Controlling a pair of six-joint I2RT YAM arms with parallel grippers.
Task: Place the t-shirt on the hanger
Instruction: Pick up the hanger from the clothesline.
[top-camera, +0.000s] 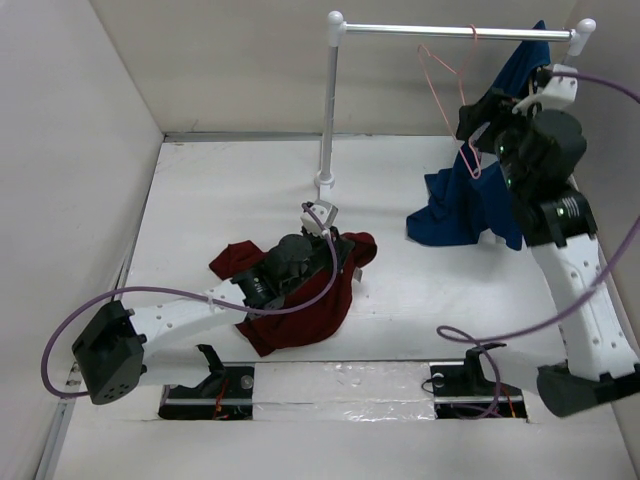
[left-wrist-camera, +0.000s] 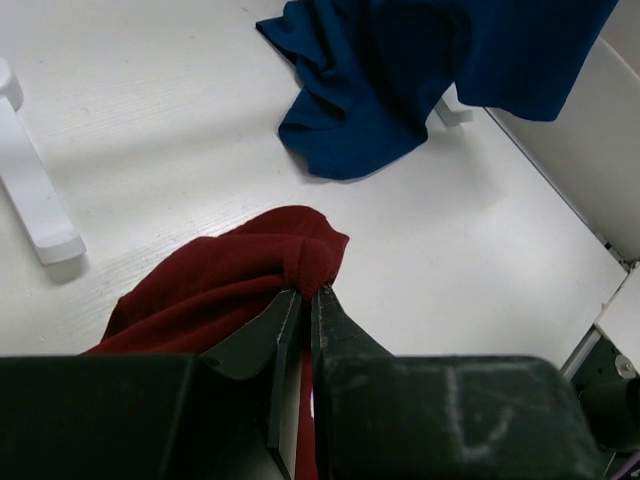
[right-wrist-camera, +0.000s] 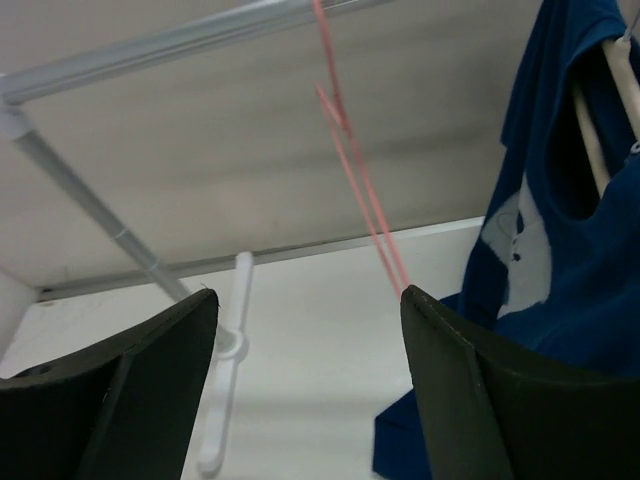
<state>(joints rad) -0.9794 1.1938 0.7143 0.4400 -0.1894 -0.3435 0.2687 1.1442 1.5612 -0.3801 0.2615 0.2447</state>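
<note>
The maroon t-shirt (top-camera: 300, 300) lies crumpled on the white table near the middle. My left gripper (top-camera: 340, 262) rests on its right side, shut on a raised fold of the t-shirt (left-wrist-camera: 250, 270); the cloth runs between the two closed fingers of the left gripper (left-wrist-camera: 308, 292). The pink wire hanger (top-camera: 437, 92) hangs from the rail at the back right. My right gripper (top-camera: 480, 122) is raised beside it and stands wide open (right-wrist-camera: 310, 295). The hanger (right-wrist-camera: 360, 190) runs down to the tip of the right finger (right-wrist-camera: 440, 350), with nothing between the jaws.
A navy-blue garment (top-camera: 480, 205) hangs from the rail's right end on a pale bar hanger (right-wrist-camera: 590, 130) and pools on the table (left-wrist-camera: 400, 80). The rail's white post (top-camera: 328, 110) stands at the back centre, with its foot (left-wrist-camera: 35, 200) on the table. White walls close the sides.
</note>
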